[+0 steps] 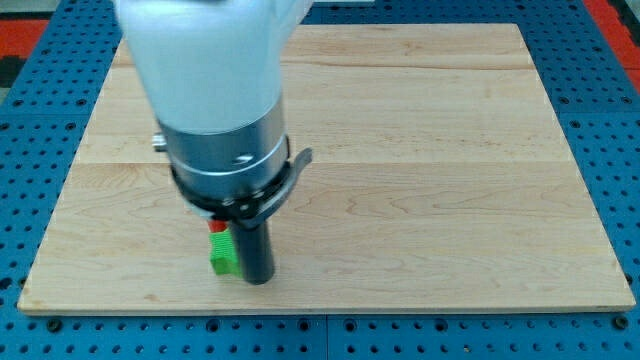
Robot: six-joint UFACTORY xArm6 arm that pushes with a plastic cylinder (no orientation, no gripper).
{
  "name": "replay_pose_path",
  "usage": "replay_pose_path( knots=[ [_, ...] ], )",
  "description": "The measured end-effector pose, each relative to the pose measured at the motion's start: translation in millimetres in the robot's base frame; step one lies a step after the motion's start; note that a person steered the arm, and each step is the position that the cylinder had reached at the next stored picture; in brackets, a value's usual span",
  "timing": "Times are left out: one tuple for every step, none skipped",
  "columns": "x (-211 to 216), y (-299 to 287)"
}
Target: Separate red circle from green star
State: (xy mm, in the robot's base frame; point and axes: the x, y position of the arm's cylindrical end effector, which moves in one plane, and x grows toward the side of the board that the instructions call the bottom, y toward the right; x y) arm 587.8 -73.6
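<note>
Now | my tip (258, 280) touching green block (223, 255) | red block (217, 227) behind (mostly hidden)

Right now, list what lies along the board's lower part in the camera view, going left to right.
Bare board → green block, with a sliver of red block just above it → my tip, touching the green block's right side → bare board to the view's right edge.

Counted in lower left of frame: one green block (223, 256), shape not resolvable, partly hidden; one red block (217, 226), only a sliver showing. One dark rod, one tip (259, 280). One wooden board (420, 150).
</note>
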Motion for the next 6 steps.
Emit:
replay_pose_path(
  knots=[
    [31,-14],
    [-1,-82],
    [-27,-101],
    [-54,6],
    [-49,79],
    [-56,15]
  ],
)
